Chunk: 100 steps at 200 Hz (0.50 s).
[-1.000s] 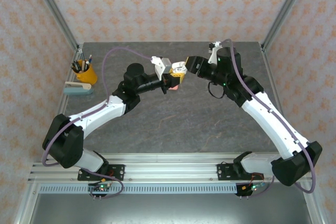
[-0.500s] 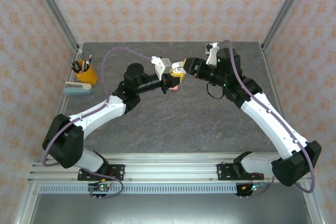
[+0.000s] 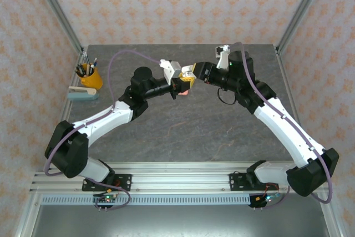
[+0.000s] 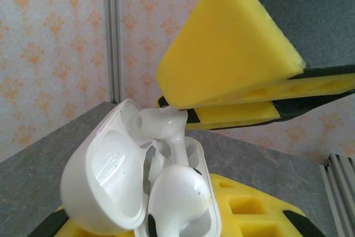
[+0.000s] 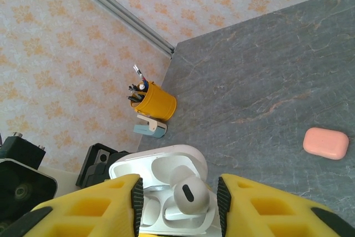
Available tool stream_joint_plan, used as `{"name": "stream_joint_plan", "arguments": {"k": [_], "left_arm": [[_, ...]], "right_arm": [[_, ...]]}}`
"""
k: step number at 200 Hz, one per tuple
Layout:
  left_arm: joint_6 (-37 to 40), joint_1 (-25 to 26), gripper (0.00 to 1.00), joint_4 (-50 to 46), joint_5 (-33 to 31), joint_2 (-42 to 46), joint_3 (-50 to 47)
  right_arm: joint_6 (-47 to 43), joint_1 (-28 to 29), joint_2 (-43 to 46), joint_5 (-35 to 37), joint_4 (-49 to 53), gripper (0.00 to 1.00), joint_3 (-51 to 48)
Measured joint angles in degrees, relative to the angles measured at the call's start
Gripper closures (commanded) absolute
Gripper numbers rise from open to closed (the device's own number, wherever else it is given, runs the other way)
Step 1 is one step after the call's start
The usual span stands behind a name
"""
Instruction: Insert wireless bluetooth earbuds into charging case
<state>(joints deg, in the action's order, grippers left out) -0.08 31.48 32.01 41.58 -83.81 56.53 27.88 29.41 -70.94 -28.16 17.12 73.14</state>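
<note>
My left gripper is shut on the white charging case, held above the table with its lid open. Its yellow fingers show under the case. One white earbud sits in the right-hand socket with its rounded head standing up. In the left wrist view that earbud is close to the camera, and a white stem rises behind it. My right gripper is open, with a yellow finger on each side of the case and touching nothing. One of its fingers hangs just above the case.
A coral-pink closed case lies on the grey table below the grippers. A yellow pen cup and a stapler stand at the table's far left edge.
My right gripper has slid a little left over the case and its jaws have narrowed. The left arm and the case have stayed still.
</note>
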Motion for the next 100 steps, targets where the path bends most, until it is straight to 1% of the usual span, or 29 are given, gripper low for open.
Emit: {"name": "stream_joint_plan", "arguments": {"k": [36, 100], "left_arm": [[0.0, 0.0, 1.00, 0.0, 0.0, 0.0, 0.0], [-0.1, 0.0, 1.00, 0.0, 0.0, 0.0, 0.3]], "right_arm": [[0.0, 0.0, -0.1, -0.2, -0.1, 0.60, 0.0], [0.0, 0.0, -0.6, -0.4, -0.1, 0.65, 0.0]]}}
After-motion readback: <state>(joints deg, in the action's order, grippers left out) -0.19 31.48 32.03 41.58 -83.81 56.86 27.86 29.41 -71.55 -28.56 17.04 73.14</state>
